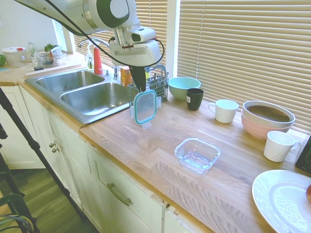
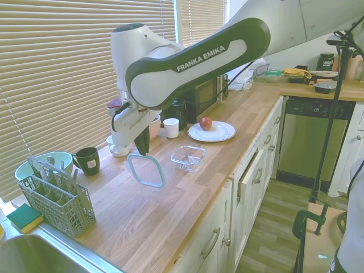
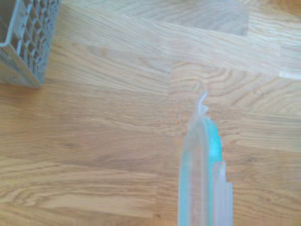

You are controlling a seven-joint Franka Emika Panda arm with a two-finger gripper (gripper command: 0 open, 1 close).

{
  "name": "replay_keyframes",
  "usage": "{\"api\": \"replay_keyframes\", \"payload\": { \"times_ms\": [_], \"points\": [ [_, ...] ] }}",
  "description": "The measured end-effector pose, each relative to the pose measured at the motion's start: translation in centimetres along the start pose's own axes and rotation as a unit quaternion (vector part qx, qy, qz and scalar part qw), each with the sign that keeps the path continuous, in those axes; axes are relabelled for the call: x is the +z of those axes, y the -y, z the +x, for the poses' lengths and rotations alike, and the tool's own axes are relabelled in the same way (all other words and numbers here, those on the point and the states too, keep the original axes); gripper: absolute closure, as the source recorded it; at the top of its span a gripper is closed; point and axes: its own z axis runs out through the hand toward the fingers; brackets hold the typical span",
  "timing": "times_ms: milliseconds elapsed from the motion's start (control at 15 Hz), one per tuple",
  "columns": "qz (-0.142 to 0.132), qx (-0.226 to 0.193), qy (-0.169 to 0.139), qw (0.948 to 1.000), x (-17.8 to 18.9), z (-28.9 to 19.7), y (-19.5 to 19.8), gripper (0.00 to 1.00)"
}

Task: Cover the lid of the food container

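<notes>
- My hand (image 1: 139, 87) hangs above the bench (image 1: 146, 145) near the sink end, dark fingers pointing down and clamped on the top edge of the flat rounded-square clear plastic lid with a teal rim (image 1: 145, 107).
- The lid hangs on edge, not flat: its face stands roughly vertical and its long axis runs up and down from the hand. In the second exterior view the lid (image 2: 146, 170) tilts a little, and its lower edge is close to the wood; I can't tell whether it touches or is just clear.
- The wrist view shows the lid (image 3: 202, 179) edge-on as a thin teal and clear strip over bare wood, which agrees with a vertical hold.
- The small clear glass rounded-square food container (image 1: 197, 155) sits open and empty on the bench, nearer the front edge and well apart from the lid, on the side away from the sink. From the other side the container (image 2: 188, 157) lies past the lid toward the white plate with a red fruit (image 2: 211, 131).
- So I judge the coming move to be a carry along the bench away from the sink and slightly toward the front edge, plus a turn of the lid from upright to flat before it goes down on the rim.
- The grey cutlery basket (image 1: 154, 83) stands just behind the hand; the black mug (image 1: 195, 98) and white mug (image 1: 225, 110) sit toward the back edge, off the direct line.
</notes>
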Motion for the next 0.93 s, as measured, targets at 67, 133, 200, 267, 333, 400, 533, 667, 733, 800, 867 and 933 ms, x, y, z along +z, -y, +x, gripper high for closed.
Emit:
{"api": "replay_keyframes", "payload": {
  "times_ms": [67,133,200,267,333,400,533,667,733,800,867,933],
  "points": [
    [0.003,0.002,0.002,1.0,-0.2,0.2,-0.9,1.0],
    [0.006,0.004,0.003,1.0,-0.4,0.5,-1.7,1.0],
    [0.009,0.006,0.005,0.9999,-0.5,0.8,-2.6,1.0],
    [0.011,0.008,0.007,0.9999,-0.6,1.0,-3.3,1.0],
    [0.013,0.009,0.008,0.9998,-0.7,1.3,-4.0,1.0],
    [0.015,0.011,0.01,0.9998,-0.6,1.5,-4.8,1.0],
    [0.021,0.014,0.012,0.9996,-0.3,2.3,-6.8,1.0],
    [0.026,0.019,0.014,0.9994,0.2,3.0,-8.9,1.0],
    [0.029,0.021,0.017,0.9992,0.4,3.3,-10.0,1.0],
    [0.032,0.022,0.018,0.9991,0.6,3.7,-10.9,1.0],
    [0.035,0.023,0.018,0.999,0.6,4.2,-11.9,1.0],
    [0.036,0.024,0.019,0.9989,0.7,4.5,-12.7,1.0]
  ]
}}
